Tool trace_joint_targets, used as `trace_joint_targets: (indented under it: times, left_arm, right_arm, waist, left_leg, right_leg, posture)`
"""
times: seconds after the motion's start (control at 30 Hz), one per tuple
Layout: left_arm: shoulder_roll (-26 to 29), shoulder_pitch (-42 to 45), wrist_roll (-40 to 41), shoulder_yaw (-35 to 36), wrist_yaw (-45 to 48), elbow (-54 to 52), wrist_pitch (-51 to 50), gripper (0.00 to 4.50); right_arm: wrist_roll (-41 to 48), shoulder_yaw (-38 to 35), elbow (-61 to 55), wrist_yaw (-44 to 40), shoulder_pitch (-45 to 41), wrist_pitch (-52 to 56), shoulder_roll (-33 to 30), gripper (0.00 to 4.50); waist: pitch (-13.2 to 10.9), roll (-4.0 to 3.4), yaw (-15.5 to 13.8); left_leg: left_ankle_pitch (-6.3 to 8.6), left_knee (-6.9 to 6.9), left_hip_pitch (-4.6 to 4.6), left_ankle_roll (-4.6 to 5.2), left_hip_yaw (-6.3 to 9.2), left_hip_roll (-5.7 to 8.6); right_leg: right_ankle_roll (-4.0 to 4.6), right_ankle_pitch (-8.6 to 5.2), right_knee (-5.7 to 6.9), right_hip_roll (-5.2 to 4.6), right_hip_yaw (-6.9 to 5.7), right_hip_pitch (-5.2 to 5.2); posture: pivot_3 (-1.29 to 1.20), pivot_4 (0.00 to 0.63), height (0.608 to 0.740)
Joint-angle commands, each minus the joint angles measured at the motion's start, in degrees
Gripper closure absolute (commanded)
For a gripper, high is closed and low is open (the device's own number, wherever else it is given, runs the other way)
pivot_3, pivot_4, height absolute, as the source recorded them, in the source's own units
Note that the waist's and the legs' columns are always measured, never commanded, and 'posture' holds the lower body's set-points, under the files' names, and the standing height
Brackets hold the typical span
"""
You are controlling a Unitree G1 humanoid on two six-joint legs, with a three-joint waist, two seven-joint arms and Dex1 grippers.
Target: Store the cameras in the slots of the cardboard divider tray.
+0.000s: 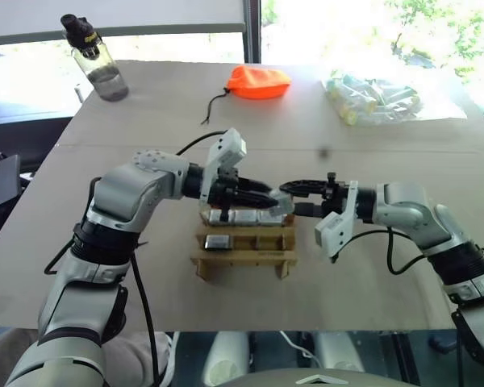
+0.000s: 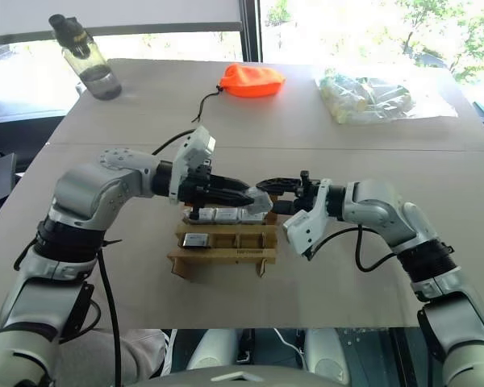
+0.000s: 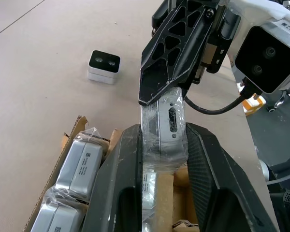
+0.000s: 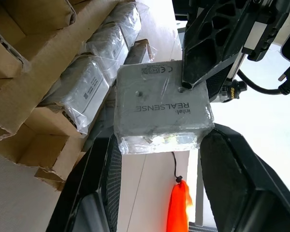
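- Grippers are meeting over the back row of the tray [image 1: 244, 256], which is sitting on the table [image 1: 371, 161]
- Left gripper [image 3: 162, 150] is pinching a wrapped camera [image 3: 162, 128] between its two fingers, jaws narrowed to the block's broad faces
- Right gripper [image 4: 157, 159] is gripping the same camera by its opposite end, fingers closed on it; the printed face is showing in the right wrist view
- Camera is hanging just above the tray's right end, between the two grippers
- Wrapped cameras [image 4: 84, 89] are already sitting in the back row slots; another [image 1: 219, 241] is lying in the front row's left slot
- One bare camera [image 3: 104, 66] is lying on the table beyond the tray, apart from both grippers
- Orange pouch [image 1: 258, 81], bottle [image 1: 97, 58] and bag of tubes [image 1: 375, 97] are lying at the far side
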State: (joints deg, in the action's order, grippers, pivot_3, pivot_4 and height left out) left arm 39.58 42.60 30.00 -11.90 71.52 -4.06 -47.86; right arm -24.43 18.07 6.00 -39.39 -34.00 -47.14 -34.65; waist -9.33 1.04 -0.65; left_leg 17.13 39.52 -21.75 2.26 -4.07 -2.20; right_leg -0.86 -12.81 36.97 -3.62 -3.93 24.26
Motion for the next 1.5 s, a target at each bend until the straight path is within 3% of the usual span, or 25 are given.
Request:
trace_joint_targets:
  times: [0.03, 0.13, 0.3, 0.53, 0.7, 0.8, 1.07, 1.5]
  left_arm:
    - [0.27, 1.13, -0.52, -0.79, 1.33, -0.78, 1.35, 3.81]
    - [0.31, 1.52, -1.29, -0.90, 1.97, -0.14, 2.42, 3.81]
    - [2.41, 1.34, -1.27, 0.74, 3.54, -1.09, 4.41, 3.81]
    - [8.04, -3.08, 1.50, 4.57, 5.32, -7.28, 4.49, 3.81]
    - [9.75, -5.62, 3.99, 6.27, 4.46, -11.83, 2.38, 3.81]
    - [10.88, -7.46, 3.62, 6.51, 3.37, -13.99, 2.24, 3.81]
    - [12.86, -11.51, 2.69, 6.28, 1.05, -17.47, 3.30, 3.81]
    - [13.27, -14.10, -1.10, 3.48, -0.44, -17.42, 6.66, 3.81]
  right_arm:
    - [1.86, -1.15, -2.54, 0.58, 0.15, 2.04, -0.73, 1.42]
    - [5.41, -1.59, -3.95, -0.43, 1.67, 4.66, -1.10, 0.08]
    - [21.96, -3.13, -6.95, -10.46, 9.01, 12.64, -8.90, 0.08]
    - [58.28, -12.39, -18.06, -24.78, 31.53, 36.97, -18.05, 0.08]
    - [69.00, -18.06, -20.83, -27.40, 41.32, 48.64, -18.31, 0.08]
    - [70.32, -20.64, -17.20, -30.01, 43.65, 48.26, -14.28, 0.08]
    - [71.99, -26.63, -9.52, -48.02, 43.92, 43.90, -9.17, 0.08]
    - [67.81, -28.67, -8.29, -48.66, 40.85, 42.30, -6.24, 0.08]
  waist:
    - [0.00, 0.00, 0.00]
    - [0.00, 0.00, -0.06]
    - [0.00, 0.00, -0.26]
    - [0.00, 0.01, -0.04]
    - [0.00, 0.02, -0.15]
    - [0.05, 0.10, -0.14]
    - [0.05, 0.08, -0.21]
    - [0.05, 0.08, -0.22]
  left_leg:
    - [0.00, 0.00, 0.00, 0.00, 0.00, 0.00]
    - [0.00, 0.00, 0.00, 0.00, 0.00, 0.00]
    - [0.00, 0.00, -0.04, 0.00, 0.04, 0.01]
    - [0.01, -0.11, -0.01, 0.02, 0.09, -0.03]
    - [0.02, -0.01, 0.05, 0.05, 0.08, -0.02]
    - [0.02, 0.03, 0.09, 0.06, 0.06, -0.03]
    - [0.02, 0.03, 0.11, 0.06, 0.10, -0.03]
    - [0.02, 0.03, 0.14, 0.06, 0.09, -0.02]
  right_leg:
    - [0.00, 0.00, 0.00, 0.00, 0.00, 0.00]
    - [0.00, 0.00, 0.00, 0.00, 0.00, 0.00]
    - [0.00, 0.00, -0.03, -0.03, -0.05, -0.01]
    - [0.01, 0.01, -0.05, -0.05, -0.06, -0.02]
    - [0.01, 0.00, -0.02, -0.05, -0.02, -0.08]
    - [0.00, 0.00, -0.01, 0.01, 0.03, -0.11]
    - [0.00, 0.00, -0.06, 0.04, 0.02, -0.18]
    - [0.00, 0.00, -0.03, 0.04, 0.01, -0.19]
  posture:
    - [0.00, 0.150, 0.726]
    - [0.00, 0.150, 0.726]
    - [0.00, 0.150, 0.726]
    - [0.00, 0.150, 0.726]
    - [0.00, 0.150, 0.726]
    - [0.00, 0.150, 0.726]
    - [0.00, 0.150, 0.726]
    - [0.00, 0.150, 0.726]
